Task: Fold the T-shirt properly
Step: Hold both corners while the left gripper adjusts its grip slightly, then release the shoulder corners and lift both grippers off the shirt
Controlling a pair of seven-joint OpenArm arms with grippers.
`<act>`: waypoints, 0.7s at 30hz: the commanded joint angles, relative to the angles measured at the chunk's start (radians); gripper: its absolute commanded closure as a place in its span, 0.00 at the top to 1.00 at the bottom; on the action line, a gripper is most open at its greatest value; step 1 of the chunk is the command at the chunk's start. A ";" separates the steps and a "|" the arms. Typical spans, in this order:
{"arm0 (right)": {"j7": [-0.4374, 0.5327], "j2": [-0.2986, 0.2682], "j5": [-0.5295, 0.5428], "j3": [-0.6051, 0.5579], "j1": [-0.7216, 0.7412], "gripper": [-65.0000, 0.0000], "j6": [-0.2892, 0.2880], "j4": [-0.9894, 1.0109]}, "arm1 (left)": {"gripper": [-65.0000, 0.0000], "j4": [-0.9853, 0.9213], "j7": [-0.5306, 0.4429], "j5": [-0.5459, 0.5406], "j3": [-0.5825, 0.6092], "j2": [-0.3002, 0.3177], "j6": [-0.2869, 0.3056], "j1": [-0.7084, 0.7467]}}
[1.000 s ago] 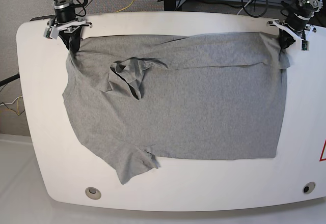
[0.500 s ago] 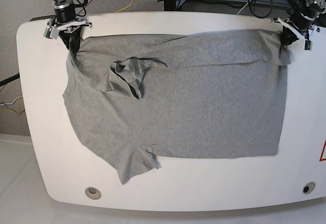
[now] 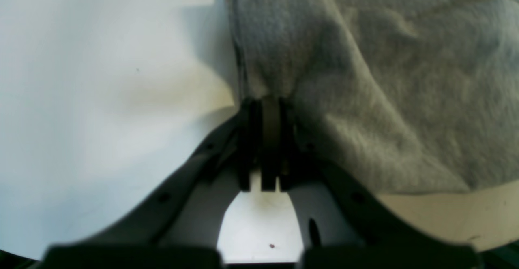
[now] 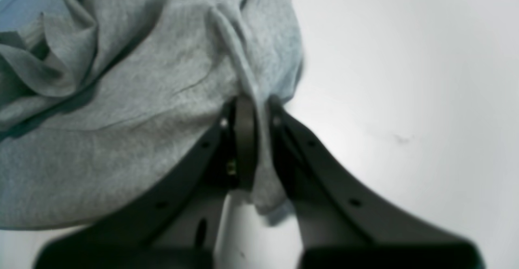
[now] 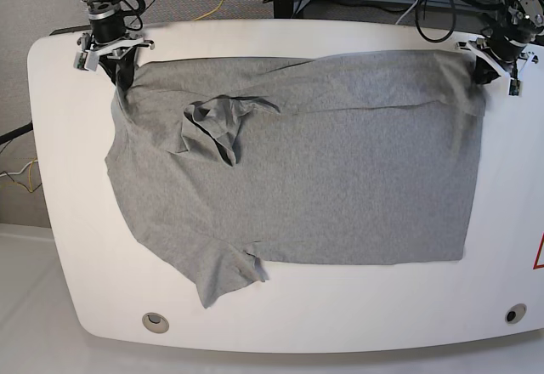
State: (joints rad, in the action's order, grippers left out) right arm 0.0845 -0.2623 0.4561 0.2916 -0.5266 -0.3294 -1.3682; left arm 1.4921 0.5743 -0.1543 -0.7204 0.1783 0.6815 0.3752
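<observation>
T-shirt [image 5: 340, 161] – one, spread on table [image 5: 51, 136] | hands – two: left hand [image 5: 486, 70], right hand [image 5: 119, 72] each clamping a corner

Black arms, white-bracketed wrists

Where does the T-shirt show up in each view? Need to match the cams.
Base: the T-shirt is spread over most of the white table, its far corners pinched by both grippers.
Left wrist: upper right, its edge clamped in the left gripper.
Right wrist: upper left and centre, a fold pinched in the right gripper.
Shared landmark: the bare white table beside the cloth.
</observation>
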 commanded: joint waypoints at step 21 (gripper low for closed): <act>-0.440 -0.015 -0.098 0.076 -0.045 0.36 0.059 -0.121 | 0.27 0.137 0.204 0.167 0.026 -0.009 -0.023 0.003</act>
State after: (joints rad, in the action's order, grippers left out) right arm -0.1638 -0.2768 0.4267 0.3618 -0.5327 -0.3286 -1.4948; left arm 1.6081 0.6910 -0.0475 -0.6930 0.1688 0.6533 0.3576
